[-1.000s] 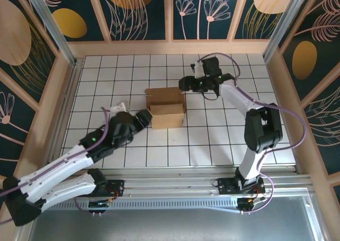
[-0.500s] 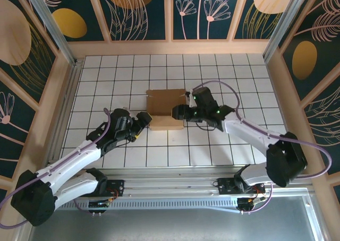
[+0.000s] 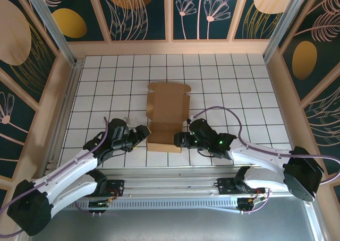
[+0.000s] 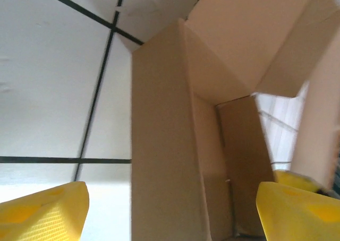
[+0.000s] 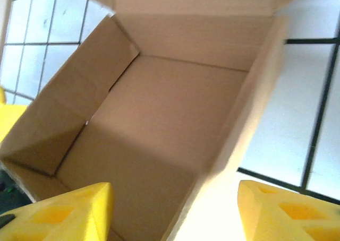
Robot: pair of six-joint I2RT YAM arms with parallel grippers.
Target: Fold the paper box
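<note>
In the top view, the left hand (image 3: 142, 134) sits low and left of the middle, right beside the left side of the paper box (image 3: 167, 105). In its own camera, its yellow fingers (image 4: 42, 212) stand wide apart, with the box's left wall standing up between them. That hand is open and holds nothing. The paper box lies in the middle of the white tiled bench (image 3: 239, 82), a bit toward the bottom of the frame. Its side walls stand up, and its lid lies flat and open, pointing to the top of the frame. The right hand (image 3: 178, 140) is just right of the box's bottom corner. It is open too, with the right wall between its yellow fingers (image 5: 287, 212). I think the job now is to hold both side walls up straight so the rest can be folded over them. To do it well, both hands should close slowly and at the same time, so the light box does not slide to one side. Each should pinch only its own thin wall, low down near the fold, and only softly. Cardboard bends and creases easily, so a hard squeeze could crush it. The walls should stay straight up, not leaning in. Then the lid will have room to come down.
</note>
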